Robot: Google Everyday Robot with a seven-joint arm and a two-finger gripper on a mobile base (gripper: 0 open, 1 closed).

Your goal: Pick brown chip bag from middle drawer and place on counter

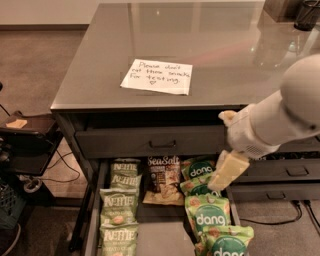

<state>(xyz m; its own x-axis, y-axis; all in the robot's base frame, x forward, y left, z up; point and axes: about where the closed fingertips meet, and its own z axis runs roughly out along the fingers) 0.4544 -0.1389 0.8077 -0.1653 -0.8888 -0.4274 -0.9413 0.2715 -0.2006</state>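
Observation:
The brown chip bag, lettered "Sea Salt", lies at the back middle of the open middle drawer, between green Kettle bags and green dang bags. The counter above bears a white handwritten note. My gripper reaches in from the right on a white arm, in front of the counter's edge and above the dang bags, to the right of the brown bag. Its two cream fingers stand apart and hold nothing.
A shut flat-fronted drawer with a small bar handle sits just above the open one. More shut drawers are at the right. A dark cart and cables stand on the floor at the left. Dark objects sit at the counter's far right corner.

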